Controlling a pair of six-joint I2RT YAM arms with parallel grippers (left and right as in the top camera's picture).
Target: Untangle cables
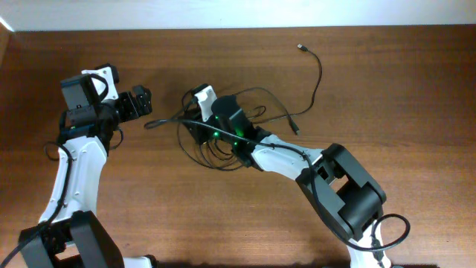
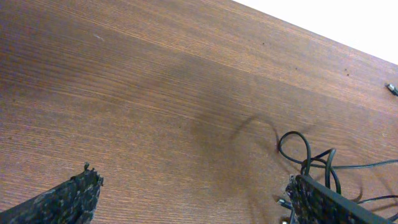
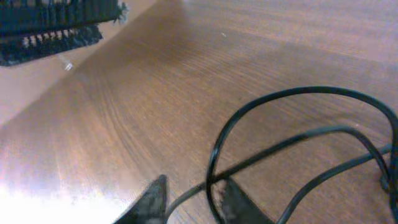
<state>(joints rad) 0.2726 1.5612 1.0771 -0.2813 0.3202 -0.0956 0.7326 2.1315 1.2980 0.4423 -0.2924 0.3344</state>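
Where they knot together near the middle of the bench point(image 1: 387, 97), the cables point(image 1: 216, 160) lie in overlapping black loops. One strand trails toward the far right corner and ends in a small plug point(image 1: 303, 48). Over the knot, the right gripper point(image 3: 189, 186) has narrow jaws, with a strand crossing the gap. Nearer the left edge, the left gripper point(image 2: 193, 186) hangs with its jaws wide and empty.
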